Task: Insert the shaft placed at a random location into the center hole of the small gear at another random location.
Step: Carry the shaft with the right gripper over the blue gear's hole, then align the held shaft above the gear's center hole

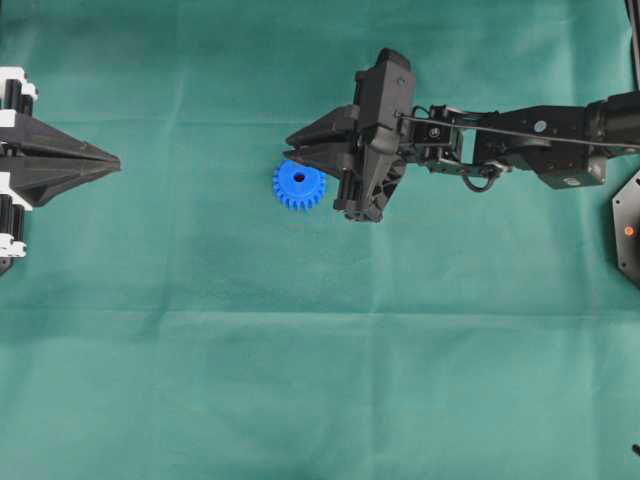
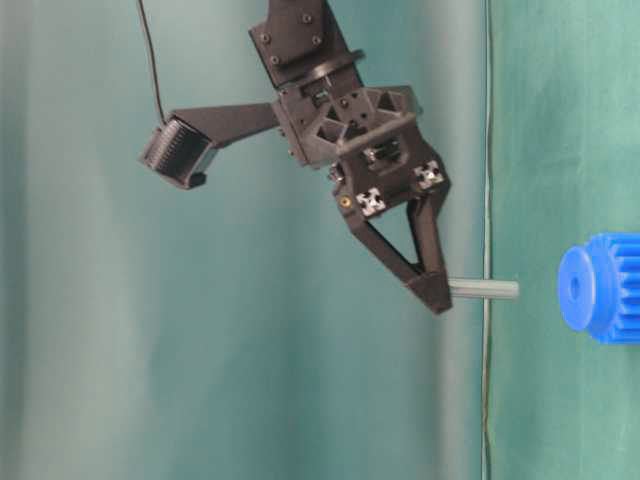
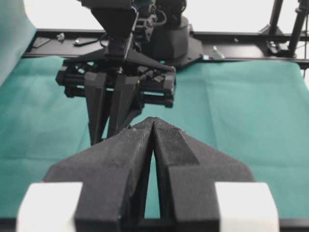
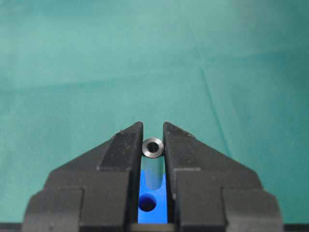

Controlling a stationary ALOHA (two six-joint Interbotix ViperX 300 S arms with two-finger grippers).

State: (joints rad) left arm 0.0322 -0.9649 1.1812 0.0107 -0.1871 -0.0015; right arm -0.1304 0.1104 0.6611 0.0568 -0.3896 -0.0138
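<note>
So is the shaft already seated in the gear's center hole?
No, in the table-level view the shaft sticks out from the right gripper, clear of the small gear.

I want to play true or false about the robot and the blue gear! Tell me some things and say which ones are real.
1. The right gripper is holding the shaft. True.
2. The shaft is already inside the center hole. False: in the table-level view its tip is apart from the small gear.
3. The left gripper is holding the gear. False: it is shut on nothing, far from the gear.
4. The gear lies on the green cloth. True.
5. The gear is red. False: it is bright blue.
</note>
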